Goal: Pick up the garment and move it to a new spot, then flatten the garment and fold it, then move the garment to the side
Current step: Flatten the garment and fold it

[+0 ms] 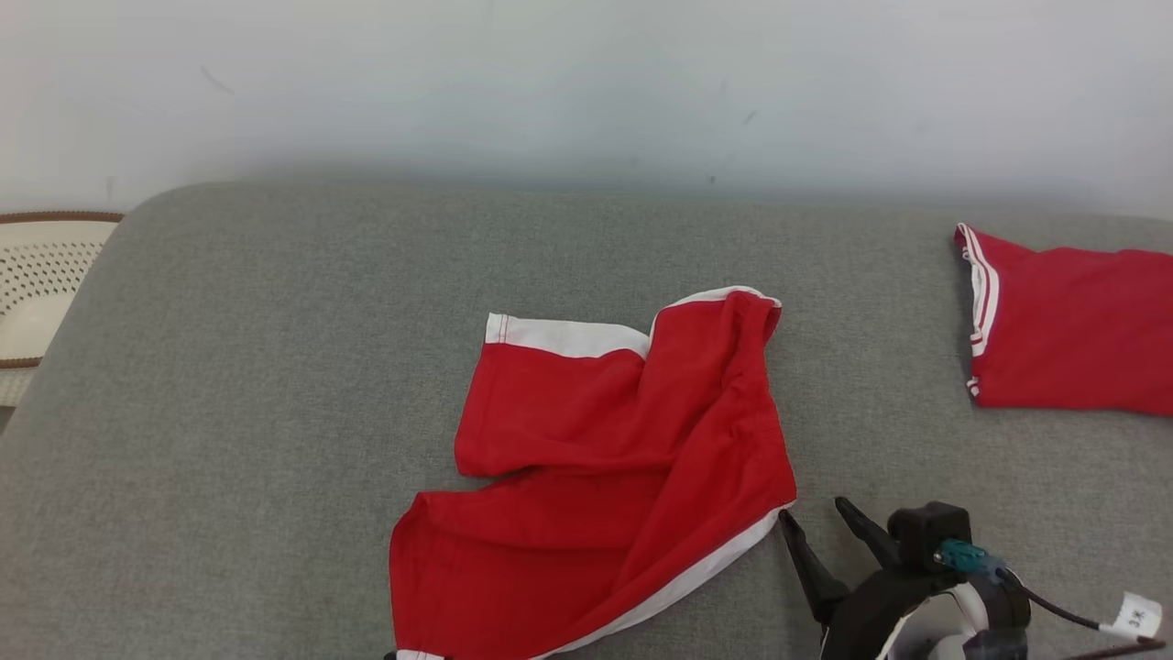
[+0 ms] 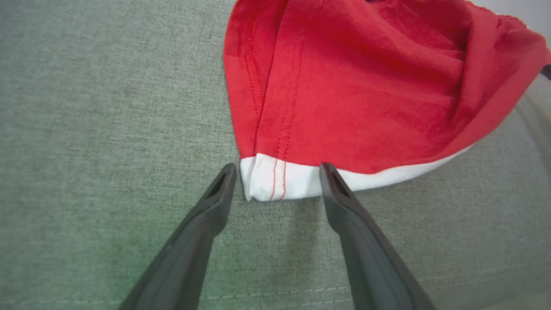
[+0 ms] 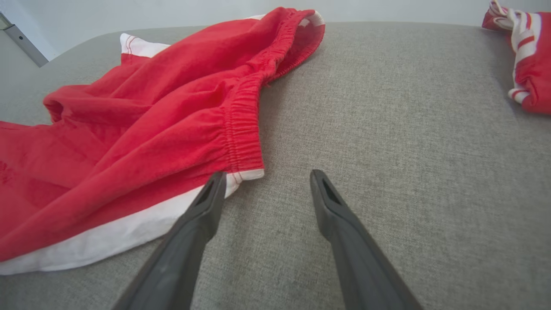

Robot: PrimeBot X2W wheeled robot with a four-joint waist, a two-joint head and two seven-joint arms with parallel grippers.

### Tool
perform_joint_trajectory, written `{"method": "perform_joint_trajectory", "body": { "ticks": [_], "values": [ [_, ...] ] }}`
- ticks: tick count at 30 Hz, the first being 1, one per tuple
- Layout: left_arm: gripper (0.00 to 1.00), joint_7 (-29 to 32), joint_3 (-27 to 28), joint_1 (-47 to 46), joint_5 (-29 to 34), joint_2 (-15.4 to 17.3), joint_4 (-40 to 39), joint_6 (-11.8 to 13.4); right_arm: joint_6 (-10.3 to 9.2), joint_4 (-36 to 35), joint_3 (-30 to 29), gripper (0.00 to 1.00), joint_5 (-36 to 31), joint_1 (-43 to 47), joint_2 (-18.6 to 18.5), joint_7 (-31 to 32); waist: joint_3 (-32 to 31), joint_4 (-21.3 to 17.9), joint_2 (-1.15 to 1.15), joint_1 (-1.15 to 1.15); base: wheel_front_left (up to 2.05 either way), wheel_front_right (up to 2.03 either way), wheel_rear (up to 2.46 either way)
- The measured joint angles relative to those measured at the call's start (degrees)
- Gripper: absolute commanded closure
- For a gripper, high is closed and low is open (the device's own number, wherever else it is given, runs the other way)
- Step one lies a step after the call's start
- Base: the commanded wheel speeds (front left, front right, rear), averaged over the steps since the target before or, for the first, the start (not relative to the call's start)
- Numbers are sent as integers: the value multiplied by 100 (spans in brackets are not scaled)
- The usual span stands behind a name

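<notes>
The garment (image 1: 605,458) is a pair of red shorts with white trim, lying rumpled in the middle of the grey cushion (image 1: 275,367). My right gripper (image 1: 816,513) is open just off the garment's lower right corner (image 3: 245,174), its left finger beside the white hem and elastic waistband (image 3: 241,125). In the left wrist view my left gripper (image 2: 277,170) is open, low over the cushion, with the white-hemmed corner (image 2: 275,183) lying between its fingertips. Nothing is gripped by either one.
A second red garment with white stripes (image 1: 1063,321) lies at the cushion's right edge. A cream perforated basket with a brown rim (image 1: 37,284) stands off the left end. A pale wall (image 1: 586,82) backs the cushion.
</notes>
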Motion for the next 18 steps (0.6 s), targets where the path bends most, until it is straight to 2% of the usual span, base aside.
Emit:
{"method": "perform_joint_trajectory", "body": {
  "ticks": [9,10,11,12,13,14,15,18],
  "values": [
    [0,-35,-101,-263,25,-104,270,-105,0,656,791,0,372,-663,-85,-51,134,141,0,-1,0,0,0],
    [15,-45,-120,-286,23,-116,308,-141,0,717,887,0,428,-723,-92,-46,145,158,0,-1,0,0,0],
    [45,-51,-141,-306,23,-126,344,-152,0,772,981,0,474,-781,-100,-35,154,177,0,-1,0,0,0],
    [87,-51,-162,-351,15,-137,404,-159,0,837,1040,65,548,-825,-102,-32,162,195,0,-1,0,0,0],
    [87,-51,-188,-393,3,-140,456,-182,0,887,1100,65,625,-859,-112,-33,167,212,0,-1,0,0,0],
    [100,-51,-216,-413,2,-140,479,-204,0,925,1176,90,691,-894,-131,-48,171,228,0,-1,0,0,0],
    [100,-51,-243,-422,-1,-155,492,-210,0,951,1236,100,766,-933,-145,-77,171,241,0,-1,0,0,0],
    [100,-51,-319,-452,-1,-223,497,-252,0,1048,1401,100,931,-963,-172,-197,141,265,0,-1,0,0,0]
  ]
}}
